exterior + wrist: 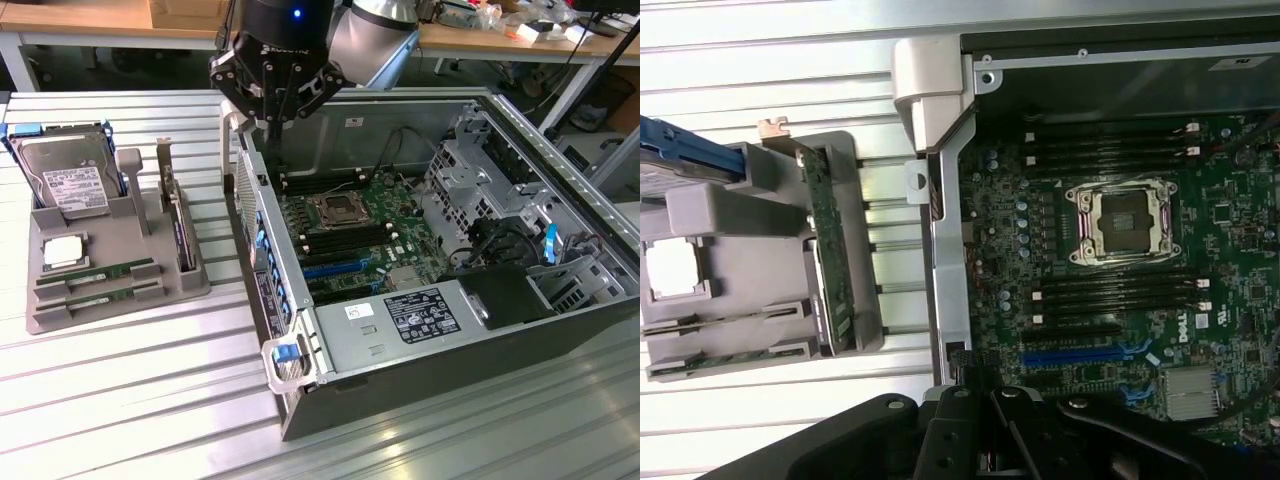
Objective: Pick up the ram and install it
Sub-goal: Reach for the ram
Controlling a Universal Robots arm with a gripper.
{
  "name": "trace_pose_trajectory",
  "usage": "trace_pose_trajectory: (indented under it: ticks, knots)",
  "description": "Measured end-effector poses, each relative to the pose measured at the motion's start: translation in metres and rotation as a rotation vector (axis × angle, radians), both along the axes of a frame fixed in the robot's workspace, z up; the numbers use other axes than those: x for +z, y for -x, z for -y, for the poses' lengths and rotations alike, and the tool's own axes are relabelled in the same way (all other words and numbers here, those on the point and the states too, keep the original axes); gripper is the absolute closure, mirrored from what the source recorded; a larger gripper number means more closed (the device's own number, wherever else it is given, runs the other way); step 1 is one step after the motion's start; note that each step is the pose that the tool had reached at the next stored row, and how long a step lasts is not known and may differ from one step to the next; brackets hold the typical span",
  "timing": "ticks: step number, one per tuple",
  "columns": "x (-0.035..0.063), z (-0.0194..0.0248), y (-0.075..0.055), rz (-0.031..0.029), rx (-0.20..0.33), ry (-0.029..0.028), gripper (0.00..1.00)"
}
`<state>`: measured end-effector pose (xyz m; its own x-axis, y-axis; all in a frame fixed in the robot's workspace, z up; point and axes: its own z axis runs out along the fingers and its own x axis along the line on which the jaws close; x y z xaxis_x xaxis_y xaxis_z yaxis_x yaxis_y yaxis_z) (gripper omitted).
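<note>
**Claw shut over the open case, ram in its tray**

The gripper (272,122) hangs above the open computer case (480,380), over the wall nearest the grey tray (60,318). Its fingers are pressed together, with nothing visible between them. The ram (100,272) stands on its long edge in a tray slot on the exterior view's left, well apart from the claw.

You've got a ribbed metal tabletop (120,400), slats running across. Two things sit directly on it: grey parts tray (195,283) at ext. view's left, and open PC case (480,360) on its side just beside it, w/ bare slats showing btwn them.
</note>
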<state>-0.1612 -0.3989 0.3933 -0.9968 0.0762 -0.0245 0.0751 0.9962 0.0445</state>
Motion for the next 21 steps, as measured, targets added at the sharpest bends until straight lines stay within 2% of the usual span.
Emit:
trace_pose_trajectory:
  ticks: [21]
  knots:
    - [0.0000,0.0000,0.0075,0.0000,0.000,0.0000,0.90]
